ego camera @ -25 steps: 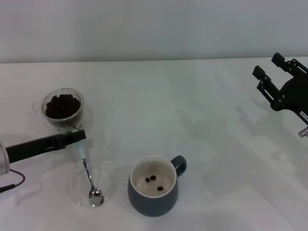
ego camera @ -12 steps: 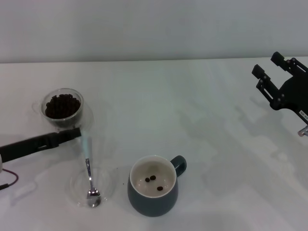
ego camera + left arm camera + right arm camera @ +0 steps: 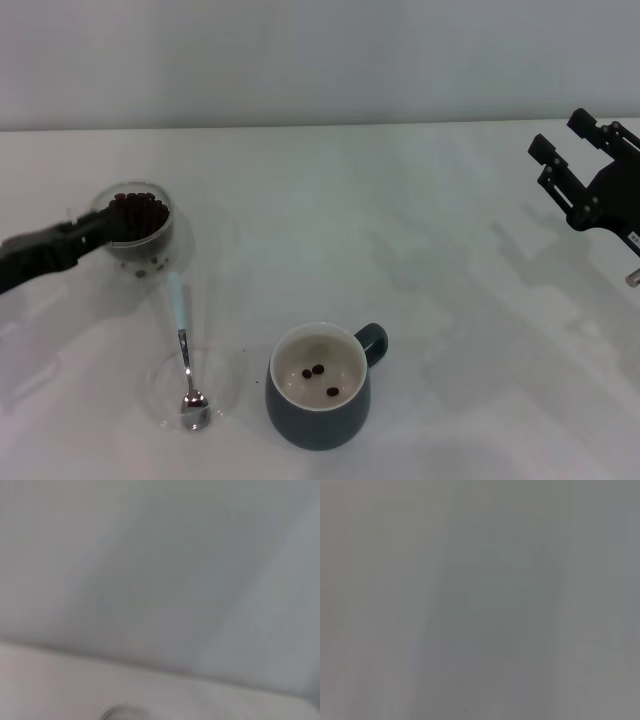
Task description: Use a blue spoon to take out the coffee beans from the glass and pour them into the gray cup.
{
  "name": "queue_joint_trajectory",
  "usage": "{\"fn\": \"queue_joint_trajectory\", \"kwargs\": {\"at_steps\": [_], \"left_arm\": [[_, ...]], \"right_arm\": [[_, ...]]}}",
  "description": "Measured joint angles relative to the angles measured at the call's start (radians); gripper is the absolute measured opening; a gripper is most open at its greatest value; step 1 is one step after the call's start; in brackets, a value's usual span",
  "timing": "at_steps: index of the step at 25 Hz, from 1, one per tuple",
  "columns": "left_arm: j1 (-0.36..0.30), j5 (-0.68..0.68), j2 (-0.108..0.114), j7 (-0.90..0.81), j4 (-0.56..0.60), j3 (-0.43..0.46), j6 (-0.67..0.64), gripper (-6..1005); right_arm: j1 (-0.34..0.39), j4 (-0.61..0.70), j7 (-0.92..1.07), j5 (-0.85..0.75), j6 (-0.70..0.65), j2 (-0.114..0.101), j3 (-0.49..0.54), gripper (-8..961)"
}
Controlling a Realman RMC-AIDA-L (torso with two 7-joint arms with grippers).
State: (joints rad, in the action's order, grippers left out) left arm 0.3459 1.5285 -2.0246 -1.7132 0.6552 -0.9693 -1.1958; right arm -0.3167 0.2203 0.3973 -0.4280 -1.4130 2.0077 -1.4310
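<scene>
Nearest the robot, the gray cup [image 3: 320,399] stands upright on the white table [image 3: 440,300], its loop handle turned toward the right and away from the robot; three coffee beans [image 3: 318,371] lie on its cream-white floor. Just to its left sits a shallow clear dish [image 3: 225,385], in which the silver bowl of the blue spoon [image 3: 183,349] rests. The spoon's pale handle slopes up and away from the dish toward the glass, and nothing holds it.

Farther back on the left, the glass [image 3: 140,232] stands upright, holding a heap of dark beans. The left gripper [image 3: 100,228] reaches in from the left edge, its tip crossing the near-left rim of the glass and covering part of the heap. Its outline is smeared and the arm is cut off by the frame, but its fingers are partly open; whether it touches the glass cannot be told.

Farthest back, at the right edge, the right gripper [image 3: 562,148] hangs above the table, well apart from every vessel, its two black fingers spread with nothing between them; its body is cut off by the frame.

No writing or brand mark is legible on any object. Both wrist views show only pale surfaces, save for the table's back edge and a bit of a curved rim in the left one.
</scene>
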Motion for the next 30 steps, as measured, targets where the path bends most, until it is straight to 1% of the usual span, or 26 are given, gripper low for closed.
{"fn": "queue_joint_trajectory", "kwargs": {"at_steps": [6, 9, 11, 12, 13, 15, 19, 22, 27, 30], "left_arm": [[0.003, -0.068, 0.0, 0.091, 0.022, 0.013, -0.078, 441], [0.002, -0.097, -0.011, 0.145, 0.047, 0.049, -0.115, 440], [-0.002, -0.139, -0.02, 0.212, 0.059, 0.078, -0.147, 440], [-0.002, -0.139, -0.02, 0.212, 0.059, 0.078, -0.147, 440], [-0.006, -0.198, -0.033, 0.286, 0.061, 0.108, -0.169, 440], [-0.013, -0.263, -0.044, 0.352, 0.061, 0.133, -0.178, 439], [-0.024, -0.336, -0.048, 0.431, 0.051, 0.15, -0.179, 438], [-0.045, -0.398, -0.049, 0.512, 0.035, 0.164, -0.178, 436], [-0.087, -0.538, -0.05, 0.664, -0.034, 0.166, -0.179, 435], [-0.108, -0.584, -0.05, 0.722, -0.065, 0.166, -0.181, 435]], "right_arm": [[0.015, 0.005, 0.016, 0.0, -0.008, -0.004, 0.007, 537], [0.03, 0.018, 0.017, 0.0, -0.009, -0.007, 0.019, 537], [0.037, 0.024, 0.017, 0.0, -0.01, -0.009, 0.044, 537], [0.04, 0.026, 0.016, 0.0, -0.01, -0.009, 0.064, 537], [0.043, 0.026, 0.015, 0.0, -0.011, -0.009, 0.09, 537], [0.046, 0.026, 0.013, 0.0, -0.012, -0.007, 0.132, 537], [0.052, 0.027, 0.005, 0.0, -0.021, -0.006, 0.207, 537], [0.057, 0.027, -0.013, 0.0, -0.033, -0.006, 0.252, 537], [0.064, 0.027, -0.06, -0.001, -0.036, -0.017, 0.291, 537], [0.064, 0.027, -0.095, -0.001, -0.036, -0.02, 0.298, 537]]}}
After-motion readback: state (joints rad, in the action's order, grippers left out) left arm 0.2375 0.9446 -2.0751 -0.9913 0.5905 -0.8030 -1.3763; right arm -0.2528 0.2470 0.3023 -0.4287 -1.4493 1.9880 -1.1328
